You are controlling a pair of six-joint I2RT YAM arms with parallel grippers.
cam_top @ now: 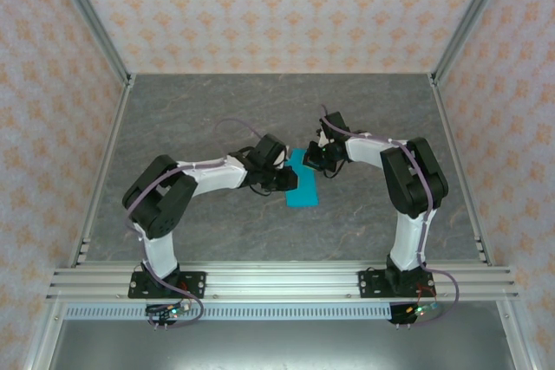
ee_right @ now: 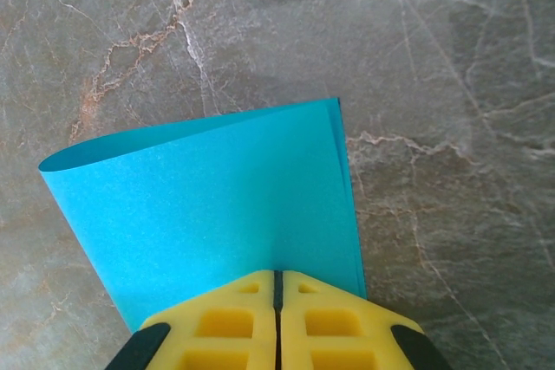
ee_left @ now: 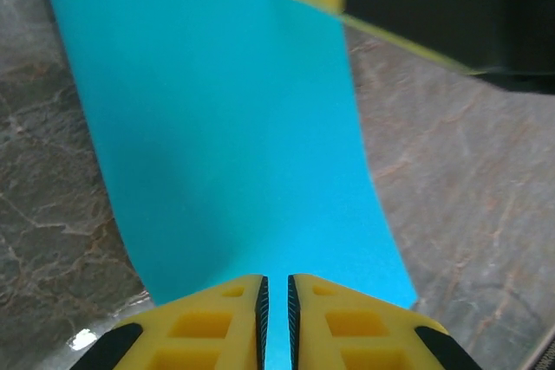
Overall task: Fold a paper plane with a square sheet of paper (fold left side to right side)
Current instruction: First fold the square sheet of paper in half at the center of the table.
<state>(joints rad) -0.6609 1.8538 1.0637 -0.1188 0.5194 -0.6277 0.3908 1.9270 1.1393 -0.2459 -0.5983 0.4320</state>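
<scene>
Evidently the right gripper [ee_right: 277, 276], jaws pressed together, is pinching the thin cyan-blue square sheet of paper [ee_right: 217, 205], which is lying doubled just ahead of them, loose edges matched to their right and an uncreased fold bulging to their left, likely keeping the layers aligned for creasing. The left gripper [ee_left: 276, 288] is moving over the folded left side with jaws almost touching; the fingertips are hiding whether they are gripping or merely pressing.

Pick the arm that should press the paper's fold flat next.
Left, probably. The right fingers are shut on the paper, pinning its stacked layers while the fold bulges round; the left fingers move along its left side, barely apart, likelier free to press.
</scene>
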